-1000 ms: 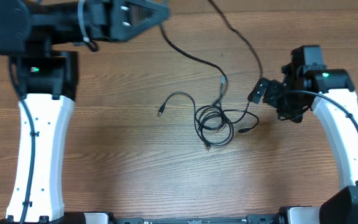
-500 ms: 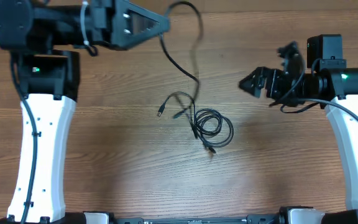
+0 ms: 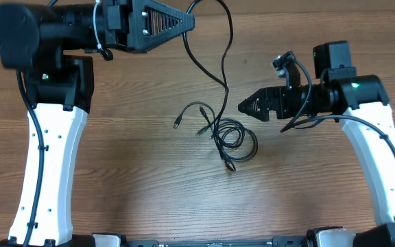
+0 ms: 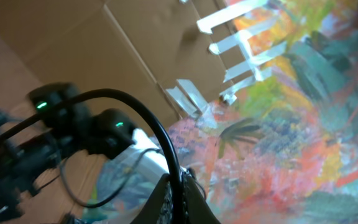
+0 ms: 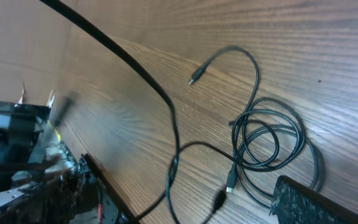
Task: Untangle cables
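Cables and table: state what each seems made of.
Cables: probably plastic- or rubber-sheathed wire. They are thin, black and matte, and bend into loose loops. Table: wood or wood-look laminate, with brown grain lines and a slight sheen. I cannot tell which.

The coil of cables [image 3: 236,139] lies on the tabletop [image 3: 142,192]. It sits just beyond the tips of the right pincer [image 3: 244,108] and a little to their near side, close to them but apart. From the coil a long cable [image 3: 225,65] rises off the tabletop and passes just in front of the right pincer's tips. It then arches over to the left pincer [image 3: 188,18], where it is held between the fingers, well behind the coil. A loose loop [image 3: 197,103] runs out of the coil on the side away from the right pincer. Its plug end [image 3: 177,124] rests on the tabletop, on the near side of the left pincer and well apart from it.
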